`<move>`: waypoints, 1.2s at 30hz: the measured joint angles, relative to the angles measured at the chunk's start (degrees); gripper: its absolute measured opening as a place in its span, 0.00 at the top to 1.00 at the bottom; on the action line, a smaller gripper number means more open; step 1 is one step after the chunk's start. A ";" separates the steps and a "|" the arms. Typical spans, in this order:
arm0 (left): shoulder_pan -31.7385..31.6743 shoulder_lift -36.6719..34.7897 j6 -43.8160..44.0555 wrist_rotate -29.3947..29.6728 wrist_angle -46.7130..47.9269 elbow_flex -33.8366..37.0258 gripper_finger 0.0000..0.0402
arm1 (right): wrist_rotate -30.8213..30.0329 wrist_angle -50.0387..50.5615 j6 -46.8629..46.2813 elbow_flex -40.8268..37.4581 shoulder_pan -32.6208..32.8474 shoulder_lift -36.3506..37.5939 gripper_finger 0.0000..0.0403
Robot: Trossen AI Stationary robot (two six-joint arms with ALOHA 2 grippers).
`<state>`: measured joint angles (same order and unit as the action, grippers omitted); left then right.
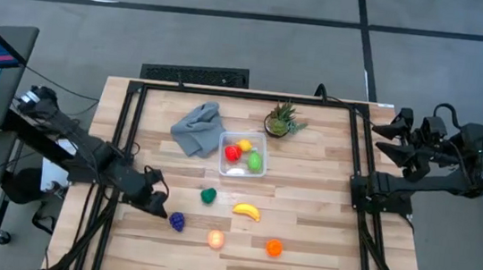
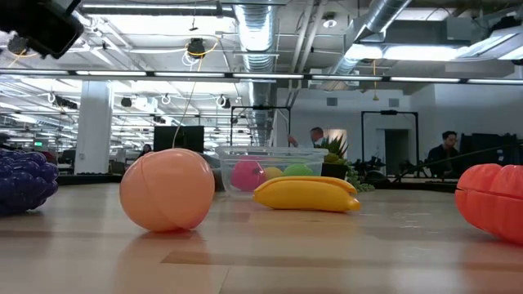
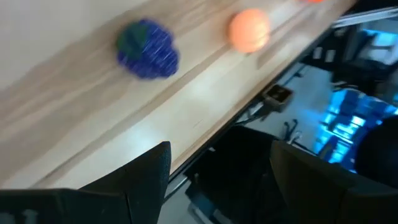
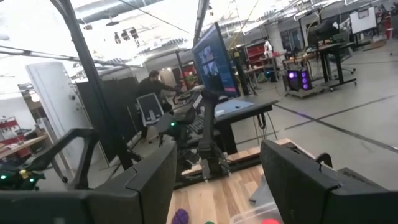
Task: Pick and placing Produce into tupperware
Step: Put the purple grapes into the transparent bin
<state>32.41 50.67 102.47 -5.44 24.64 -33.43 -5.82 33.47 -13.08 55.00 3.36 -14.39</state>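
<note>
Wooden slats make up the surface (image 1: 301, 249), with a grey cloth (image 1: 195, 127) and potted plant (image 1: 281, 121) at the back. Beside them, the clear tupperware (image 1: 243, 154) holds red, yellow and green pieces. Loose nearer the front lie purple grapes (image 1: 177, 222), a peach (image 1: 215, 238), a banana (image 1: 247, 211), a dark green piece (image 1: 208, 195) and an orange one (image 1: 275, 247). Left end effector (image 1: 159, 204) hangs open, empty, beside the grapes. Right end effector (image 1: 389, 133) waits off the surface's right edge, open and empty.

No legible txt, labels or nos. anywhere.
</note>
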 joint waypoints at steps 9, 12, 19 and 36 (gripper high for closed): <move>7.86 7.28 12.08 9.20 -4.16 -0.04 0.35 | 0.00 0.55 0.00 0.00 0.00 0.00 0.37; 9.25 8.95 14.90 11.12 -4.58 -0.04 0.35 | 0.00 0.55 0.00 0.00 0.00 0.00 0.37; 10.67 11.75 18.57 12.69 -4.85 -0.06 0.35 | 0.00 0.53 0.07 0.00 0.00 0.00 0.37; 10.53 13.15 16.83 24.74 -7.11 -2.78 0.35 | 0.02 0.83 1.55 0.00 0.00 0.00 0.37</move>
<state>42.94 63.81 119.30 19.29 17.53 -36.21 -5.80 34.30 -11.53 55.00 3.36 -14.39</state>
